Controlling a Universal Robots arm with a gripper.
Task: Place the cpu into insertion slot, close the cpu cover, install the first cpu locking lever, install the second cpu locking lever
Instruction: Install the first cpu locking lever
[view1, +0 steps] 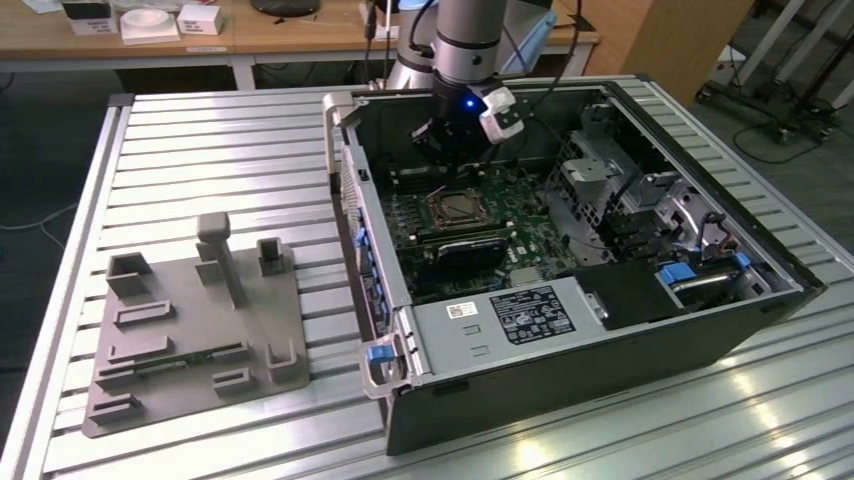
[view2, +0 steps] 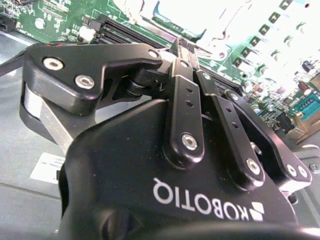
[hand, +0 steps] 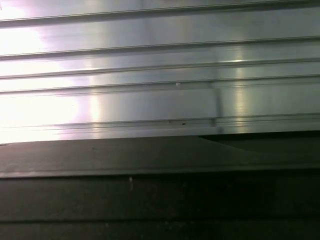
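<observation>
Black end effector (view1: 450, 160) near insertion slot (view1: 455, 208), inside open computer case (view1: 561, 400)

Insertion slot (view1: 458, 207), silver-rimmed dark square, flat on green board (view1: 527, 228).

Surroundings, lab bench.
Slatted aluminium table (view1: 200, 150) below and around gripper (view1: 445, 158), glare on slats; wooden desk (view1: 267, 35) well beyond gripper; dark grey floor (view1: 40, 170) past table edge, cables (view1: 787, 135) on floor.
</observation>
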